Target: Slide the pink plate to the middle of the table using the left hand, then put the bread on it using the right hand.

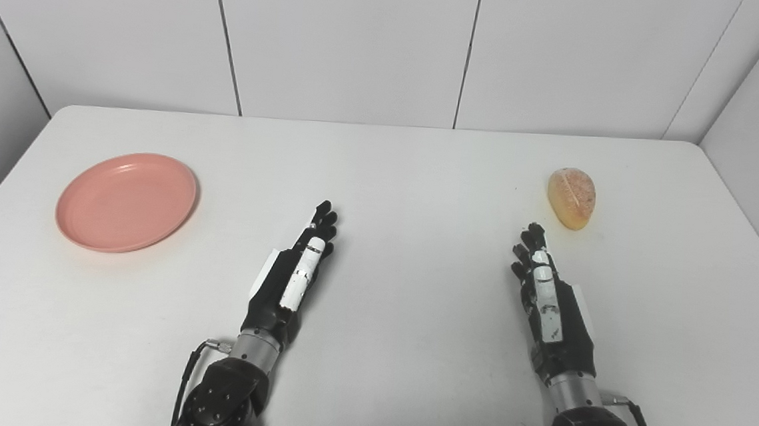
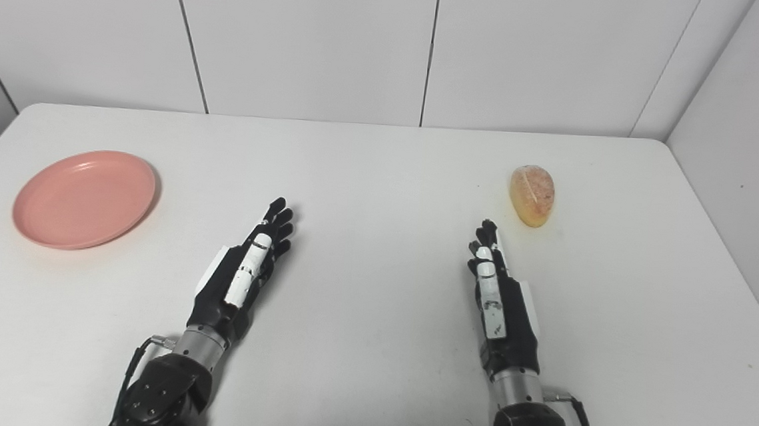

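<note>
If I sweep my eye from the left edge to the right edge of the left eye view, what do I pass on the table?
Pink plate → left hand → right hand → bread, which lies within the right hand's span. All lie on the white table.

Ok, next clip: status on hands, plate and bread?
Left hand and right hand open, holding nothing. Pink plate at table's left side, bare. Bread far right, just beyond right hand. Nothing between them.
</note>
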Available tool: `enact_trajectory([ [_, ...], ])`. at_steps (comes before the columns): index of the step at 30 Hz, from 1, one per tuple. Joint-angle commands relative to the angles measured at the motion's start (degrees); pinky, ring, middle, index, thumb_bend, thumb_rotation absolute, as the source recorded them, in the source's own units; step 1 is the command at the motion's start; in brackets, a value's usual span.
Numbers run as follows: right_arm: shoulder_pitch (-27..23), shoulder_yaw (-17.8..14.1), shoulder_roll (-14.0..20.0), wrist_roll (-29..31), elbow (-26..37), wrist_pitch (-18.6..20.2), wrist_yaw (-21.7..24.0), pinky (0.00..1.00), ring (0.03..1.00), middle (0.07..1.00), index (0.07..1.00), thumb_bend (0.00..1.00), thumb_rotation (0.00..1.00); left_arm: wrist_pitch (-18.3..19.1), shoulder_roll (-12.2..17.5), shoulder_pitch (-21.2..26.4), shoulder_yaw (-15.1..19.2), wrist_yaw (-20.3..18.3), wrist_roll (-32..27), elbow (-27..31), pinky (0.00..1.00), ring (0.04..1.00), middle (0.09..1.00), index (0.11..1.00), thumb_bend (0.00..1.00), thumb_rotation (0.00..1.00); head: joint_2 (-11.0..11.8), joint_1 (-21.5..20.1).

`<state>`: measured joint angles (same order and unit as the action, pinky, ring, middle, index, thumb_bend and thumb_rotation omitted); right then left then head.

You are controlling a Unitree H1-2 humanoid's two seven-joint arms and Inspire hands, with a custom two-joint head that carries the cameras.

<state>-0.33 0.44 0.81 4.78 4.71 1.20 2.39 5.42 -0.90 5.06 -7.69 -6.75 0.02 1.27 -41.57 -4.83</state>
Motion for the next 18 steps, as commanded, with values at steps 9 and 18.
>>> enact_trajectory([
  [9,-0.9,-0.1,0.0,0.0,1.5,-0.4,0.2,0.99,0.98,0.999,1.0,0.27,1.0,-0.7,-0.4,1.2,-0.1,0.1,0.1,1.2,0.99,0.991,1.0,1.0,0.33,1.0,-0.1,0.0],
  [18,-0.9,-0.1,0.2,0.1,1.3,-0.5,0.5,0.99,0.979,0.995,1.0,0.27,1.0,-0.9,-0.3,1.2,-0.2,0.1,0.2,1.1,0.99,0.992,1.0,1.0,0.33,1.0,0.0,0.1],
])
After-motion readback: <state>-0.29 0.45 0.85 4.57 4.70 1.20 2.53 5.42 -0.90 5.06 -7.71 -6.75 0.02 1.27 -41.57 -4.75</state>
